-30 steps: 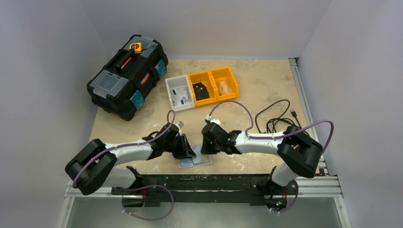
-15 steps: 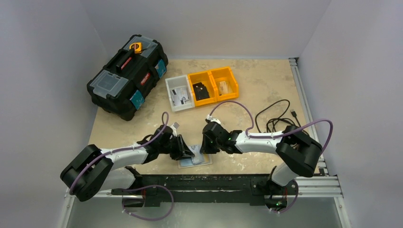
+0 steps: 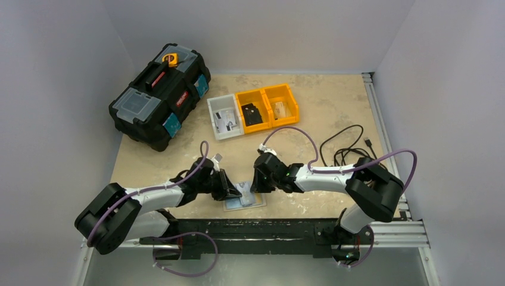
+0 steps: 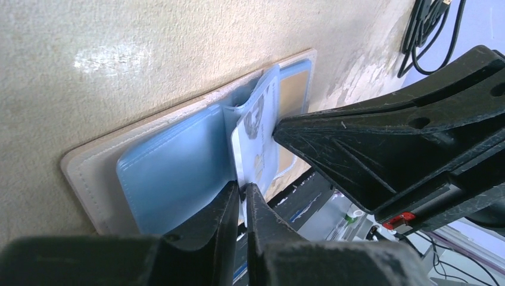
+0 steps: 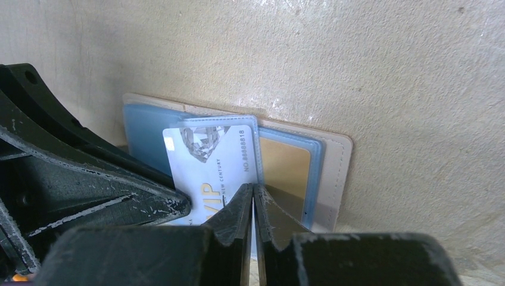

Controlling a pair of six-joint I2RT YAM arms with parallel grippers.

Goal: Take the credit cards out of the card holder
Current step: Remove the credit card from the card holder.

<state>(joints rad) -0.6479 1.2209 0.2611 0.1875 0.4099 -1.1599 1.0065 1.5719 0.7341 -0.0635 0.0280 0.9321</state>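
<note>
The top camera looks down over the whole mottled beige tabletop (image 3: 333, 101); both wrist cameras face, close-up, the open beige blue-lined card holder (image 4: 172, 173).

The card holder (image 5: 334, 173) is cream with pale blue translucent sleeves; the white credit card (image 5: 208, 156) bears a grey diamond print, gold letters and black numbers, beside a tan card (image 5: 287, 173). Mottled beige table (image 3: 333, 101); far yellow bins (image 3: 265, 106), pale grey bin (image 3: 221, 106); black toolbox (image 3: 156, 98) with red and teal
</note>
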